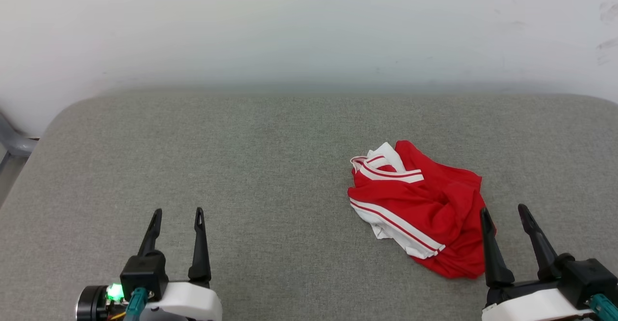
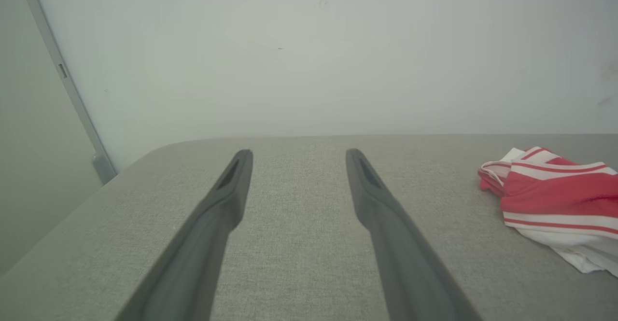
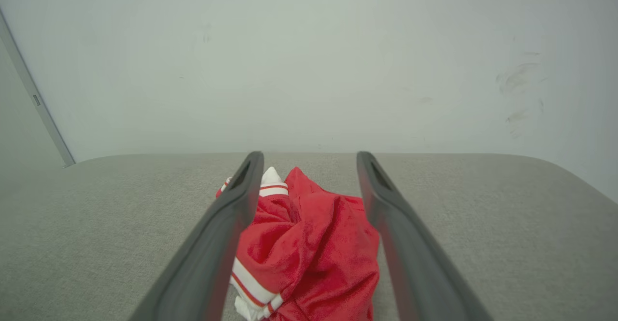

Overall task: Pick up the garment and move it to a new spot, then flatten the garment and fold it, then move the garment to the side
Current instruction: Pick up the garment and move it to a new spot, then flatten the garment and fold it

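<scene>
Bare test room, likely a lab: grey fabric-topped table [image 1: 241, 142] against scuffed white wall [image 1: 309, 21].

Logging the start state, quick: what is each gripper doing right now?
Left gripper: open, holding nothing.
Right gripper: open, holding nothing, close to the crumpled garment.

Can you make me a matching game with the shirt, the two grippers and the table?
Things:
1. shirt
2. left gripper
3. right gripper
4. table

Clues:
A. grey cloth top
B. open, close to the shirt
C. red and white, all crumpled
D. open, over bare table, away from the shirt

Pairs: 1-C, 2-D, 3-B, 4-A
</scene>
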Tool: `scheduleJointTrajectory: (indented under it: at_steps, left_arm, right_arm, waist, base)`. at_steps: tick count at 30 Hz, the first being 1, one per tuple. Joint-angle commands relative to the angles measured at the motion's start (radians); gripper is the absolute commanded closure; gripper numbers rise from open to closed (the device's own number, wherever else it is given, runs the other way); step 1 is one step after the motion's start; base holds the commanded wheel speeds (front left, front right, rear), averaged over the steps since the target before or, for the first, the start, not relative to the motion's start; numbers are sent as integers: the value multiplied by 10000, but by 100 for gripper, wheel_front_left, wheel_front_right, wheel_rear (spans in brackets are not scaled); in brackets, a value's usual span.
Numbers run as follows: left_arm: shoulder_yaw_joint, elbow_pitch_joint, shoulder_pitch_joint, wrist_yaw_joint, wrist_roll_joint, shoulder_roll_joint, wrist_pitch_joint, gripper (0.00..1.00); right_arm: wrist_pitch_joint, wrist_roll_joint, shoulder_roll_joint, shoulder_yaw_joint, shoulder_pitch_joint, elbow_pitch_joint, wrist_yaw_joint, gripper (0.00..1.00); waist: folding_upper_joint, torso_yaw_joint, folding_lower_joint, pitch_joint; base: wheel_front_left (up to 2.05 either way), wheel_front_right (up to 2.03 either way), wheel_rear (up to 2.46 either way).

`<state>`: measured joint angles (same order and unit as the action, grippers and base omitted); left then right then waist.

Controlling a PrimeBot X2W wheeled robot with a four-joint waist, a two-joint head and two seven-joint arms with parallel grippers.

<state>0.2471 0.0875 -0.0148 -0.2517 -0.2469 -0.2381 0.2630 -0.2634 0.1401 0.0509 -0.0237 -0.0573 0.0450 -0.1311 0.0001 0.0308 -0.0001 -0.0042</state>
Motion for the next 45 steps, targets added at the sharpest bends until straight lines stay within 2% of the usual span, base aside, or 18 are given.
scheduleJointTrajectory:
  at_steps: [1, 6, 7, 9, 13, 36, 40, 45]
  left_arm:
    - [-141, -78, 222, 155, 139, 135, 25, 0]
    - [-569, -176, 564, 800, 590, 533, 26, 0]
    - [-569, -176, 564, 800, 590, 533, 26, 0]
    - [-794, -181, 712, 1143, 826, 740, 26, 0]
    - [-1040, -149, 794, 1460, 1117, 973, 26, 0]
    - [-1712, 297, 545, 2346, 1918, 1501, 26, 0]
    - [-1558, 202, -60, 2649, 2056, 1506, 26, 0]
    - [-1330, 107, -1279, 3259, 1932, 1449, 26, 0]
  right_arm:
    - [-21, 24, -13, -13, -150, 44, 7, 0]
    - [-21, 162, -13, -63, -347, 88, 7, 0]
    - [-21, 162, -13, -63, -347, 88, 7, 0]
    - [-21, 204, -13, -26, -449, 112, 7, 0]
    - [-21, 230, -13, 47, -442, 165, 7, 0]
    - [-20, 230, -13, 142, -377, 193, 7, 0]
    - [-20, 185, -13, 152, -286, 174, 7, 0]
    - [-20, 132, -13, 261, -84, 164, 7, 0]
  waist:
    - [-1, 13, 1, -36]
    - [-1, 5, 1, -113]
    - [-1, 5, 1, -113]
    - [-1, -24, 1, -129]
    - [-1, -66, 1, -140]
    - [-1, -81, 1, -139]
    - [-1, -37, 1, -72]
    - [-1, -132, 1, 81]
  base:
    - [0, 0, 0]
    - [0, 0, 0]
    - [0, 0, 0]
    - [0, 0, 0]
    - [0, 0, 0]
    - [0, 0, 0]
    - [0, 0, 0]
    - [0, 0, 0]
